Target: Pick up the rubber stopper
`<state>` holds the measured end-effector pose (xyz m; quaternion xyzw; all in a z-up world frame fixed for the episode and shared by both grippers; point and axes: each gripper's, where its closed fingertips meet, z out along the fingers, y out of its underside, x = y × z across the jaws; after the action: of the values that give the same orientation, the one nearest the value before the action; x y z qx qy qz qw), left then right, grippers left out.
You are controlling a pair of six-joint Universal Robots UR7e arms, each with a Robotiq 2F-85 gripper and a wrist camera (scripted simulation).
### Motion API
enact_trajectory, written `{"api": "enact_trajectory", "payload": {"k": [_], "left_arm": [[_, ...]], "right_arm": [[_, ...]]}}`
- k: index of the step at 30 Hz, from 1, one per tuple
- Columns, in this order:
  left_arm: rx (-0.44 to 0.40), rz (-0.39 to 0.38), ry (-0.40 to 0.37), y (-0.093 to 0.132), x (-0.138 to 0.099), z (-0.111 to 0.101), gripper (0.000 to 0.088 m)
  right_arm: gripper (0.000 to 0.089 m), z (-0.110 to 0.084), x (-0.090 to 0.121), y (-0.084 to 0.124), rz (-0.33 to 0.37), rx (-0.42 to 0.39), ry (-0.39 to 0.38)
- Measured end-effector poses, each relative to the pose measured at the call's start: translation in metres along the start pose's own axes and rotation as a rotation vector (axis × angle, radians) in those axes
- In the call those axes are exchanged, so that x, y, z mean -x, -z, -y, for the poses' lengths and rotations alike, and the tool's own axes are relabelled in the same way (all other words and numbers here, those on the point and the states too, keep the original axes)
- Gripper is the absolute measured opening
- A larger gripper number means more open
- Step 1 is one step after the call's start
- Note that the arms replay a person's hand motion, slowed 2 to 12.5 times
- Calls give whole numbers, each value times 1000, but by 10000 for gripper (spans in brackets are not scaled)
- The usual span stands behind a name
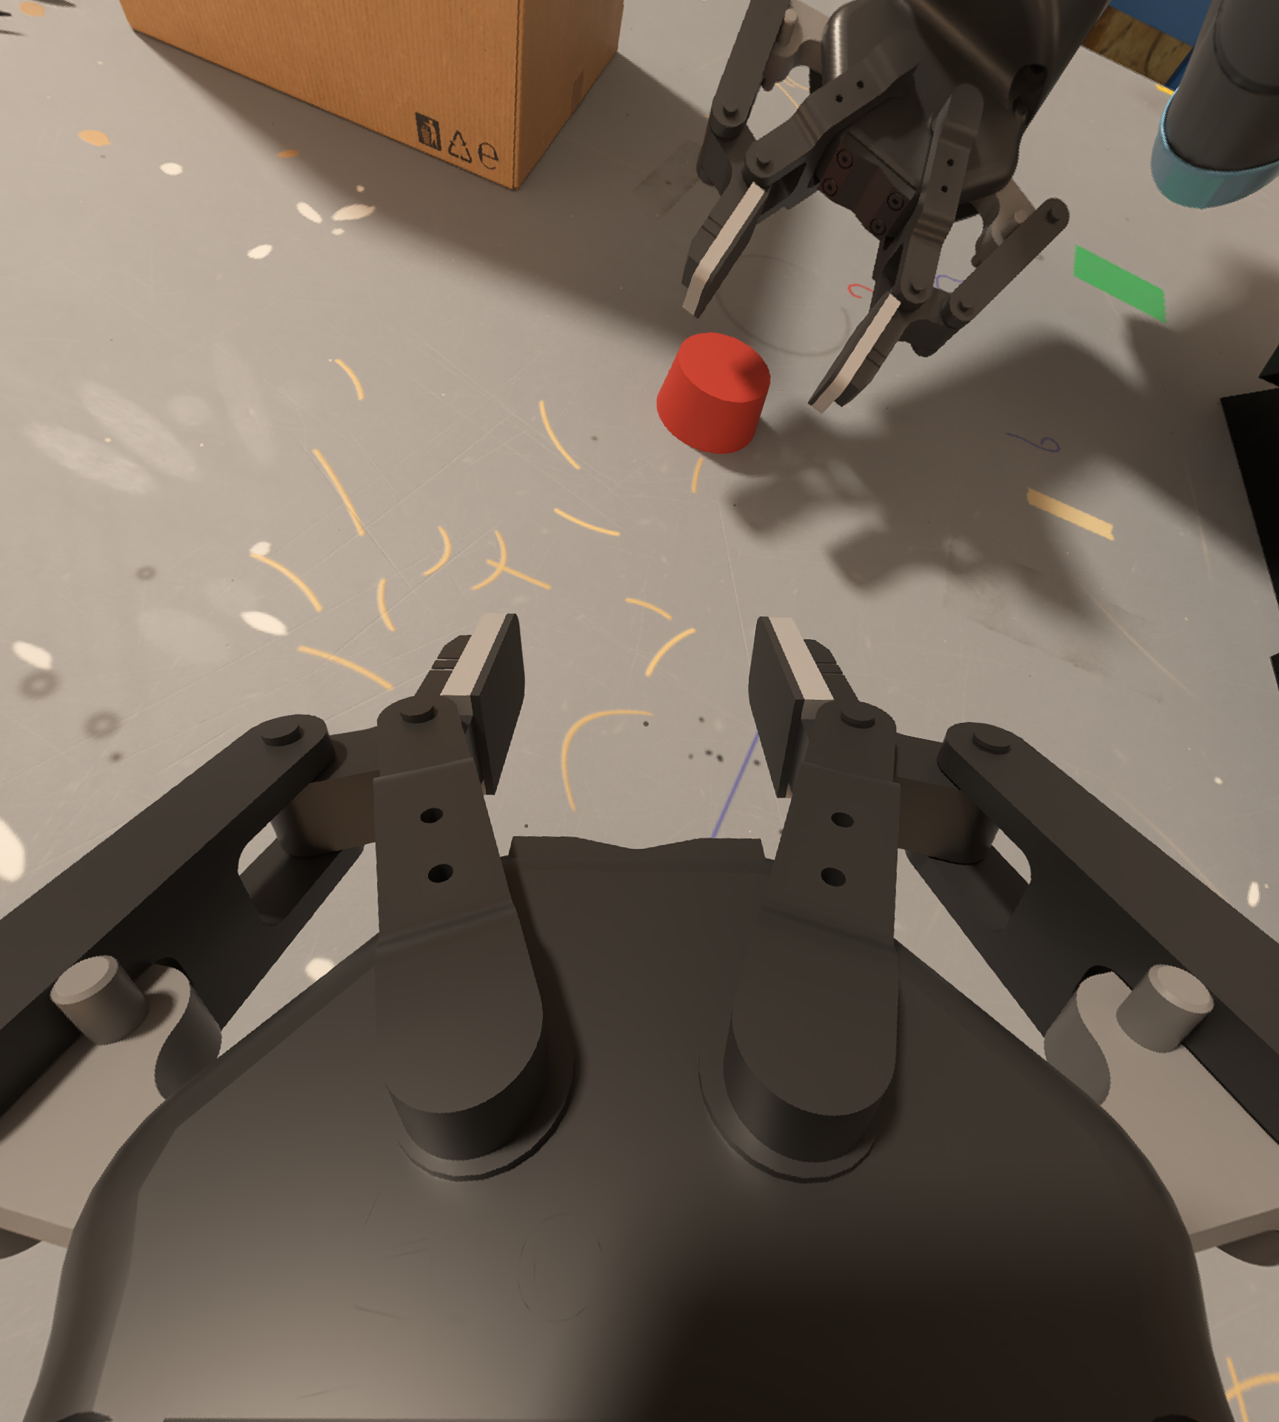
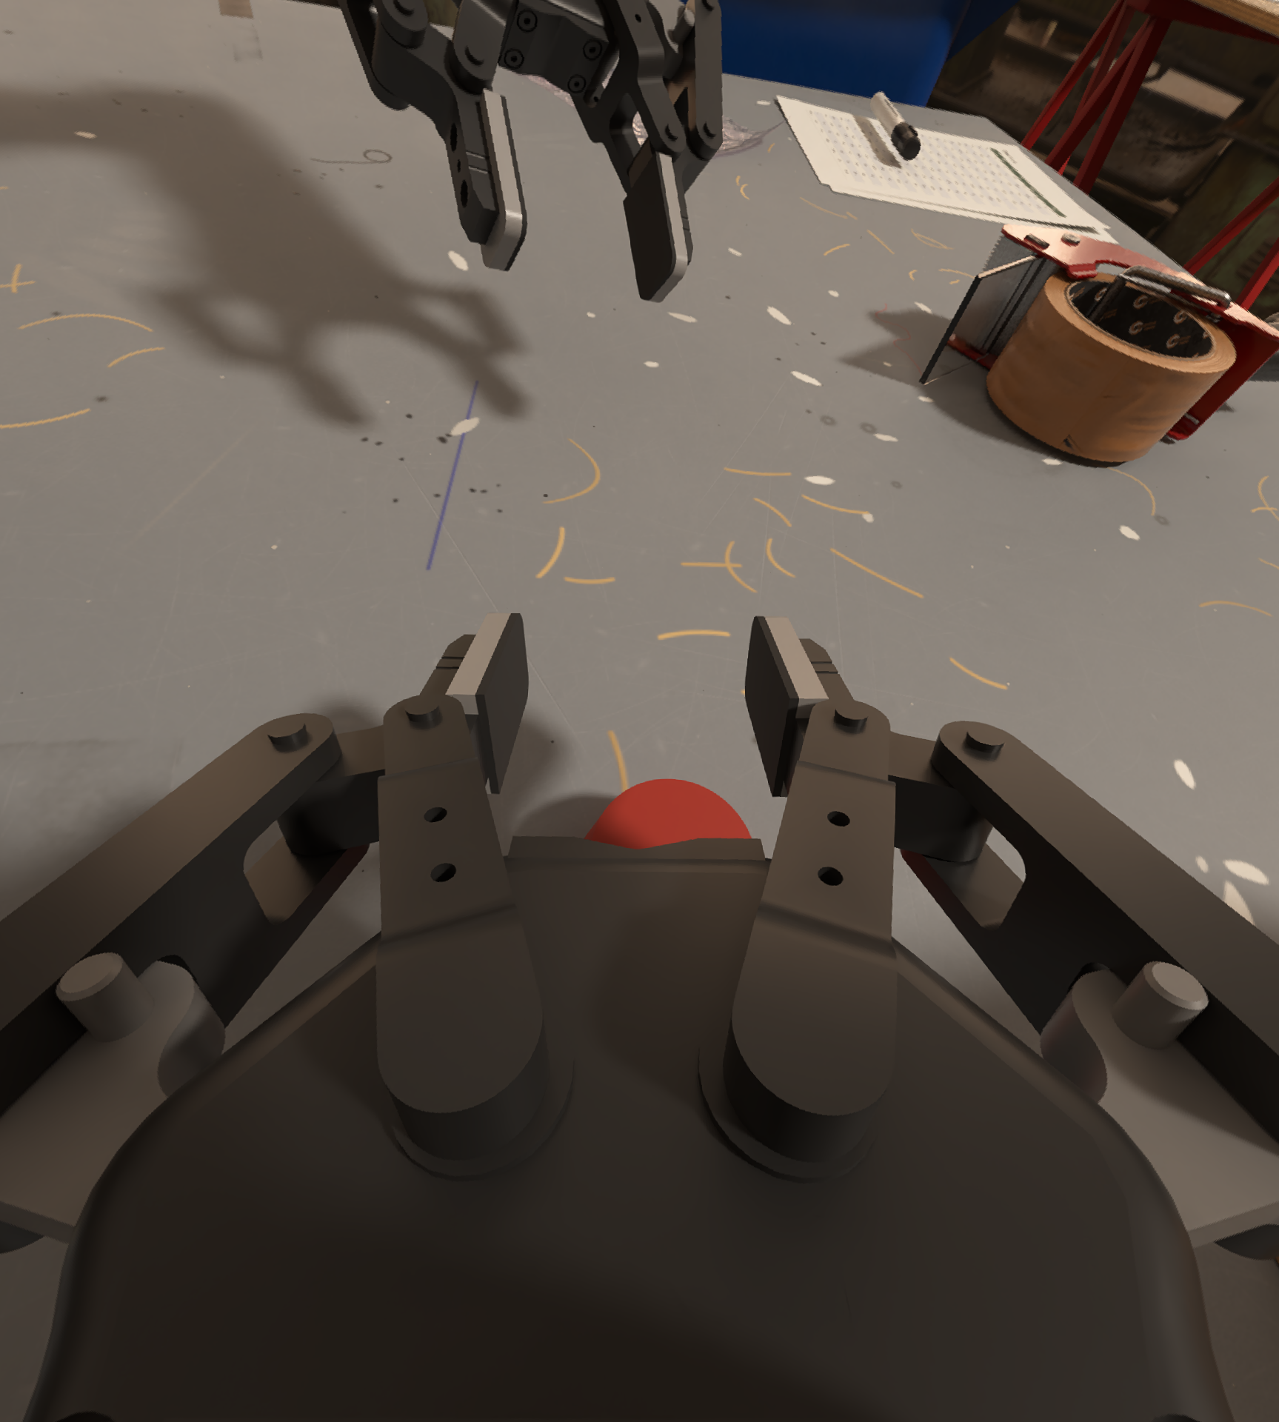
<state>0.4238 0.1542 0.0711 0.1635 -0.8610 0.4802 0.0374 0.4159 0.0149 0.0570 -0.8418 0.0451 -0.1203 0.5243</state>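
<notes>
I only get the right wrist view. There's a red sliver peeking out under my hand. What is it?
Observer: That is the rubber stopper, a short red tapered plug standing on the table. The left wrist view shows all of it.
Operator: Is my hand holding it?
Observer: No. The right hand hangs open just over it, one fingertip on each side of its top, neither visibly touching.
Operator: Anything near it that I can't see?
Observer: A cardboard box stands farther back on the table, well apart from the stopper.
</notes>
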Motion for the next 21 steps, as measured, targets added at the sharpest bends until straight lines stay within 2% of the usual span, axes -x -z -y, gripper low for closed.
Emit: {"api": "enact_trajectory", "payload": {"k": [13, 21], "left_arm": [[-13, -33, 30, -9, -2, 1, 531], [-24, -18, 60, -16, 3, 3, 532]], "right_arm": [[492, -15, -6, -1, -34, 114, 10], [502, -27, -7, 2, -18, 201, -70]]}}
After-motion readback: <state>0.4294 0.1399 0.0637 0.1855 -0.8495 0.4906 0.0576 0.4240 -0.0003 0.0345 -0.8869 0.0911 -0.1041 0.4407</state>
